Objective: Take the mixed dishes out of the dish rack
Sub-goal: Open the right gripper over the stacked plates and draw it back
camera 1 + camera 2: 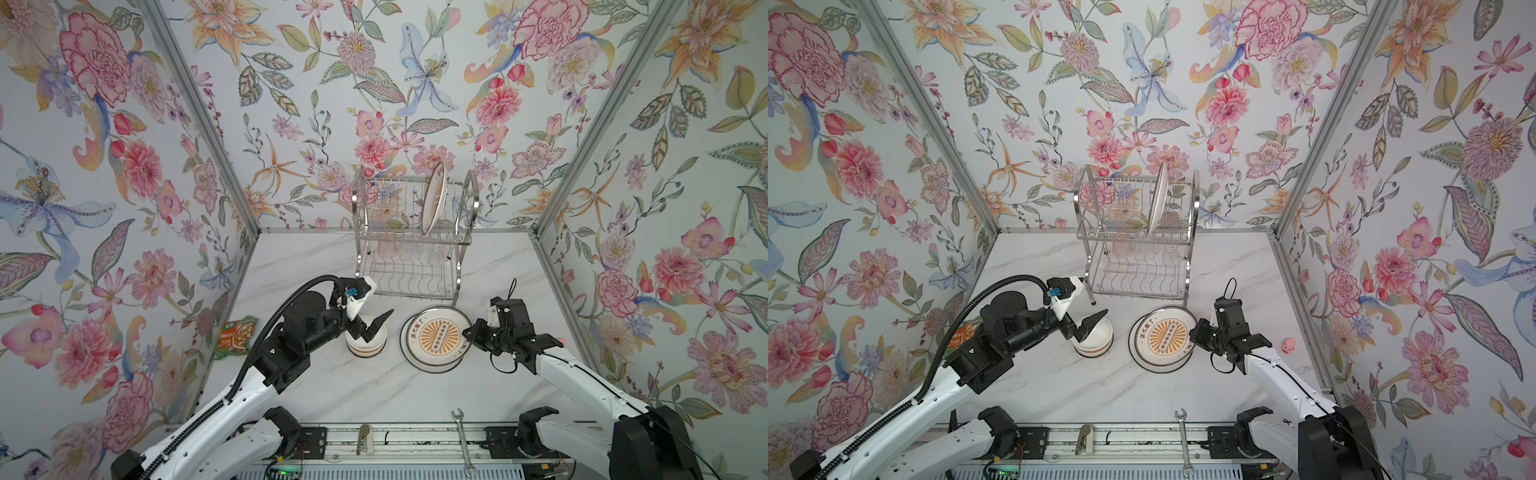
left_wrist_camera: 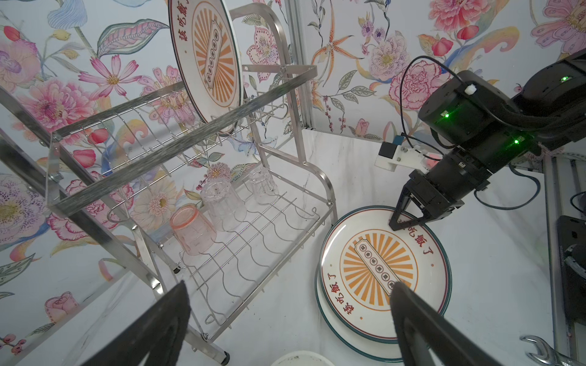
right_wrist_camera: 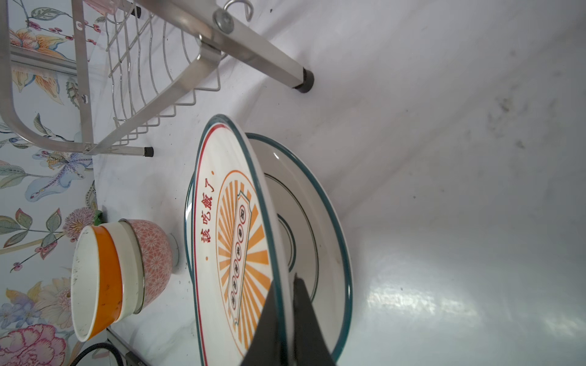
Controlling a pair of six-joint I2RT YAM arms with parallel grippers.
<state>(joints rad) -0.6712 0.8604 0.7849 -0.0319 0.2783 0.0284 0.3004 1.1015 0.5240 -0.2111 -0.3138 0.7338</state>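
Right tool (image 1: 466, 332) pinches the right rim of the sunburst plate (image 1: 436, 336), tilted over a lower plate (image 3: 312, 202); left tool (image 1: 375, 326) gapes empty above bowls (image 1: 365, 348).

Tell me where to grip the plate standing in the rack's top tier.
Probably pinch the upper rim of the plate, coming down from above with one finger on each face. It stands on edge in the dish rack; wires and rails fence its lower part, leaving only the top free.

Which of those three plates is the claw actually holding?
The sunburst plate lying uppermost on the table: the right gripper is shut on its rim, tilting it off the plate beneath. The third plate stands upright in the dish rack, untouched.
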